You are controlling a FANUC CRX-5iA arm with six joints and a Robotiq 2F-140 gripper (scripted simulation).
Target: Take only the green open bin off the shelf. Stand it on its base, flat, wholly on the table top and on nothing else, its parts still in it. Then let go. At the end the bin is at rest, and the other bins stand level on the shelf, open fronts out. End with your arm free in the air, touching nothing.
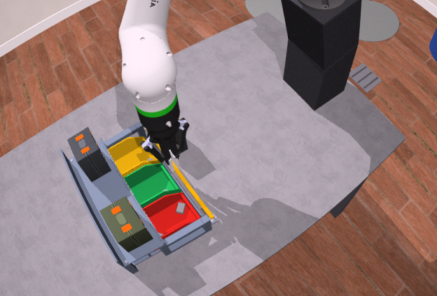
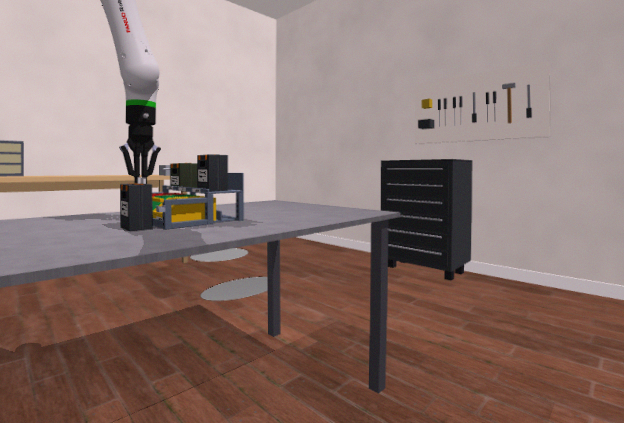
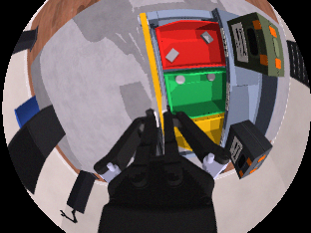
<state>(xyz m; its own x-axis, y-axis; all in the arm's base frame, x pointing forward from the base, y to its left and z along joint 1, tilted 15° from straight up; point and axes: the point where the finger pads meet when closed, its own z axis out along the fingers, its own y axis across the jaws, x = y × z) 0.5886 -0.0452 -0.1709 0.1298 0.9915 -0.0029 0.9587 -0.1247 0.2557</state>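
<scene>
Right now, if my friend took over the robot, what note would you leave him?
Gripper: shut, apparently on the end of the yellow bar that runs along the shelf front.
Green bin: on the shelf between the yellow bin and the red bin, with its parts inside.
Done: the bin has not been lifted.
Left: get the bar out of the way, grip the green bin, set it flat on the table, let go. Leave the other bins level.
</scene>
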